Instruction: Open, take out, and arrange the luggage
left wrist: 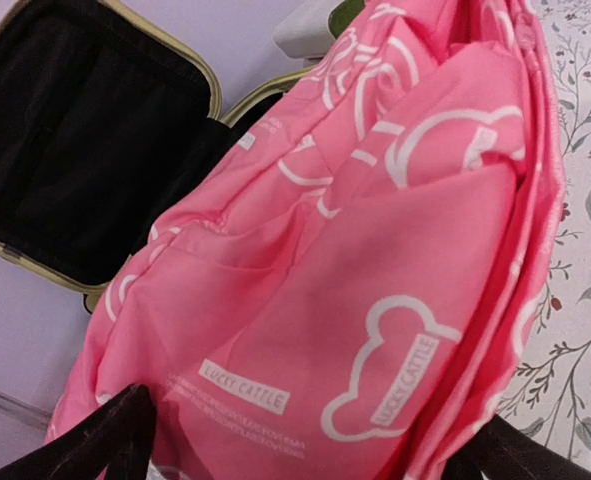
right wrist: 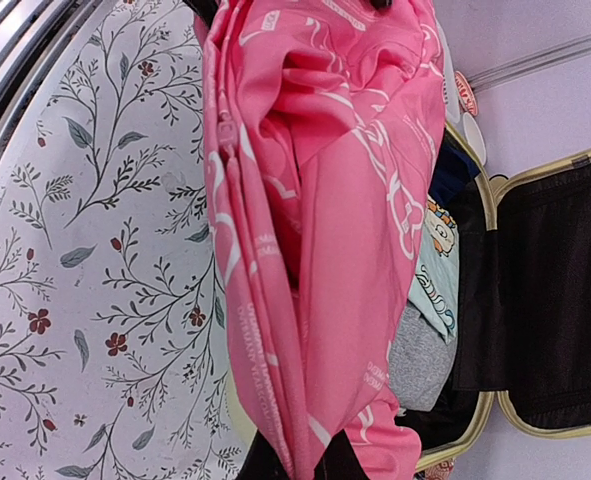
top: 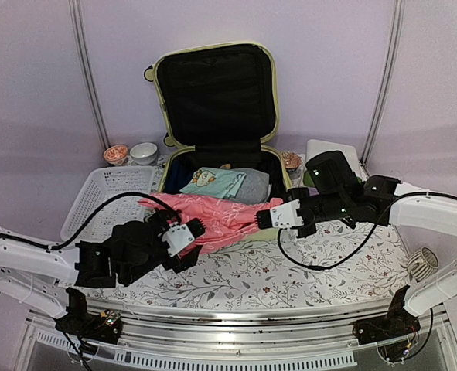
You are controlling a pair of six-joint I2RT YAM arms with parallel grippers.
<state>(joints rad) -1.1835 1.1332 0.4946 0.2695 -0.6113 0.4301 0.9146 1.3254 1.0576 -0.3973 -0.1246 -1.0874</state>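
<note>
The right jaws are clamped on one end of a pink bag point(top: 224, 218), pinching the cloth at the bag's 3 o'clock tip in the top view. The left jaws stand wide apart, with one dark finger point(left wrist: 110, 435) on each side of the bag near its 8 o'clock end. Whether the fingers touch the cloth cannot be told. The bag is pink fabric printed with white cloud-shaped outlines and the words LUCKY CATTLE, with a zip along one edge. It stretches between the two arms, held up over the front rim of the luggage point(top: 213, 93) and the counter point(top: 290, 270), which wears a flowered cloth. The luggage sits at 12 o'clock on the counter, by the back wall. It is open, with its base flat and its black-lined lid upright. In the base, just past the bag, lie a pale blue garment point(top: 211, 182) with a cartoon print and, at its 3 o'clock, a grey cloth point(top: 253, 185). A white slatted basket point(top: 104, 193) lies at the luggage's 9 o'clock. A patterned bowl point(top: 116, 154) and a white bowl point(top: 143, 153) stand at the basket's 12 o'clock.
</note>
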